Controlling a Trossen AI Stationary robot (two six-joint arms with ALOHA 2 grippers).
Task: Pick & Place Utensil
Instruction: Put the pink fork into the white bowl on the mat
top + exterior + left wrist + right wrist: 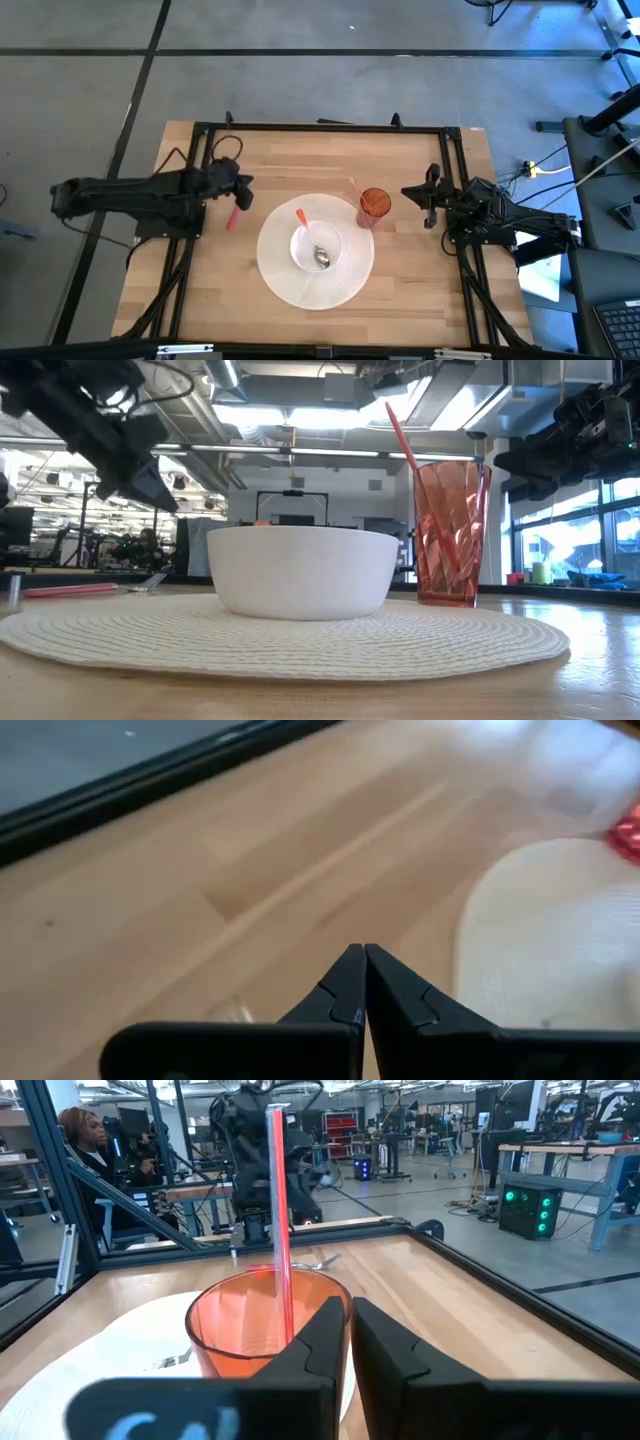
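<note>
Left gripper [243,189] is hovering with fingers pressed together, empty, above the fork [233,217] lying on the table [420,290] left of the mat [290,290]. Spoon [310,238] is sitting in the bowl [335,250]. Right gripper [418,194] is waiting closed, empty, beside the cup [374,206].

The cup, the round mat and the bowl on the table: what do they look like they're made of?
The cup looks like red see-through plastic, since the straw shows through its ribbed wall; it could be tinted glass. The round mat looks woven from pale fibre or plastic cord, with ridged rings across it. The bowl is plain matte white, probably ceramic or melamine; the look does not settle which.
</note>
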